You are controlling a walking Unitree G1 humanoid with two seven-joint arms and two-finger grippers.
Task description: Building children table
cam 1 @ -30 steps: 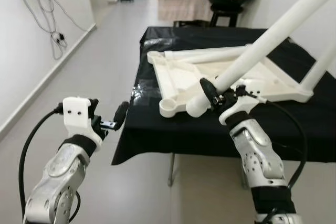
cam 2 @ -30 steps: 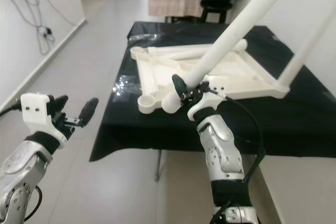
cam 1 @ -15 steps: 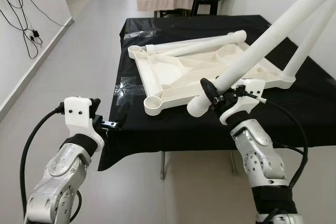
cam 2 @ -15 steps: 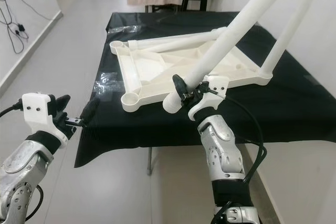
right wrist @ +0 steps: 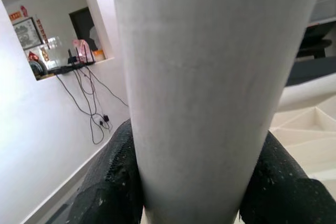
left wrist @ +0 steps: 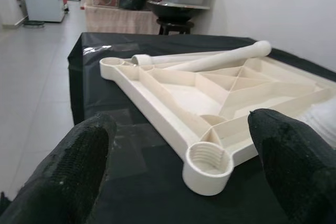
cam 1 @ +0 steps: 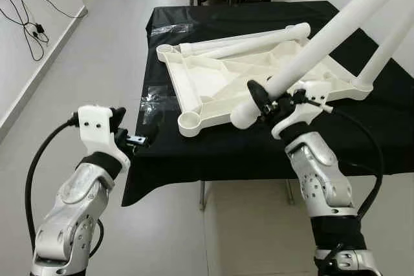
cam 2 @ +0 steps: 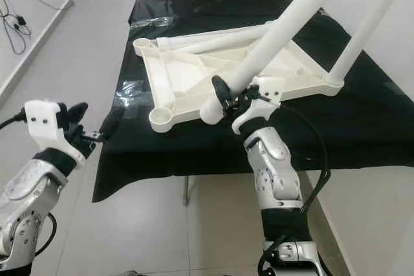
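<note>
One white tabletop [cam 1: 220,85] lay upside down on the black-covered table [cam 1: 194,153], its ribbed underside facing up. Four white legs were countable. Two legs [cam 1: 246,40] lay flat along the far edge of the tabletop. A third leg [cam 1: 388,43] stood fitted in the corner at the robot's right, rising out of frame. The fourth leg [cam 1: 323,37] was clamped near its lower end by the right gripper [cam 1: 264,103], both black fingers pressed against its sides, and was held tilted above the near edge of the tabletop, not seated in any socket. One empty threaded socket [left wrist: 207,160] showed at the near left corner. The left gripper [cam 1: 141,135] hovered off the table's left edge, fingers [left wrist: 79,166] spread apart and holding nothing, aimed toward that socket.
</note>
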